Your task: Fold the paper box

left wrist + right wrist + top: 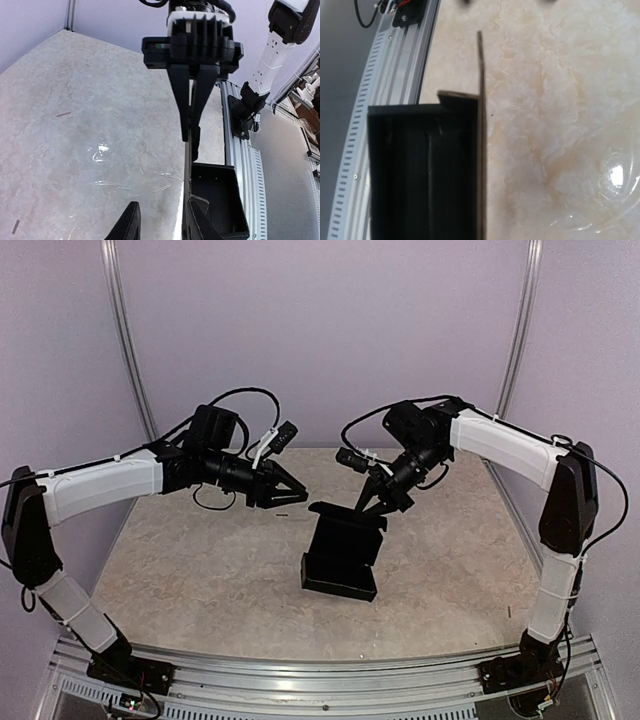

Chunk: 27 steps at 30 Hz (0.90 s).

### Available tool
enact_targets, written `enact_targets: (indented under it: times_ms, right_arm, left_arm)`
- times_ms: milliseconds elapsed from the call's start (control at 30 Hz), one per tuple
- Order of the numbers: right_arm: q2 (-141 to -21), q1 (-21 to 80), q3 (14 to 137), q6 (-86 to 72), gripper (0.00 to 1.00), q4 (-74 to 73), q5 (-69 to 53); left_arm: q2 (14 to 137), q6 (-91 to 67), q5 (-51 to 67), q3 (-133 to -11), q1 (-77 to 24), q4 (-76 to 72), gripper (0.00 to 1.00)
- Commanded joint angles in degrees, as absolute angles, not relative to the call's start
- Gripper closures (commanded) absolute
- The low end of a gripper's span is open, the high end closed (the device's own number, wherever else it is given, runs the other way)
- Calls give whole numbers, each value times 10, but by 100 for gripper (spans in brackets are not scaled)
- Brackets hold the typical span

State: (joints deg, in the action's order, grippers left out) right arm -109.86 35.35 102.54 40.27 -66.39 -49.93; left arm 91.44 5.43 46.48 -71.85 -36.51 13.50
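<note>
Top external view showed the paper box [340, 560] standing mid-table [180, 570], its tray [338, 578] part-formed and its lid flap [347, 517] upright. The right jaws were pinched shut on the flap's upper edge, and the left jaws were spread open just beside it, holding nothing. The step looked like closing the lid; next, the flap would need tipping over the tray and tucking in. Left wrist view showed the pinch edge-on, and right wrist view the tray's hollow inside.

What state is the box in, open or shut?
Open: the box shows its bare cavity, and its flap stands up, pinched in the right hand.
</note>
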Motion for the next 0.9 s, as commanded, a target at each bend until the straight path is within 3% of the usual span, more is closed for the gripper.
enact_targets:
  times_ms: [0, 367, 867]
  right_arm:
    - [-1076, 359, 1018, 407, 100, -666, -513]
    - [-1088, 359, 1024, 379, 100, -651, -492]
    - [-1092, 359, 1022, 375, 100, -649, -484]
  left_arm:
    - [914, 26, 413, -727, -358, 119, 70]
    - [963, 64, 415, -762, -405, 165, 78]
    - [922, 73, 440, -751, -388, 182, 74]
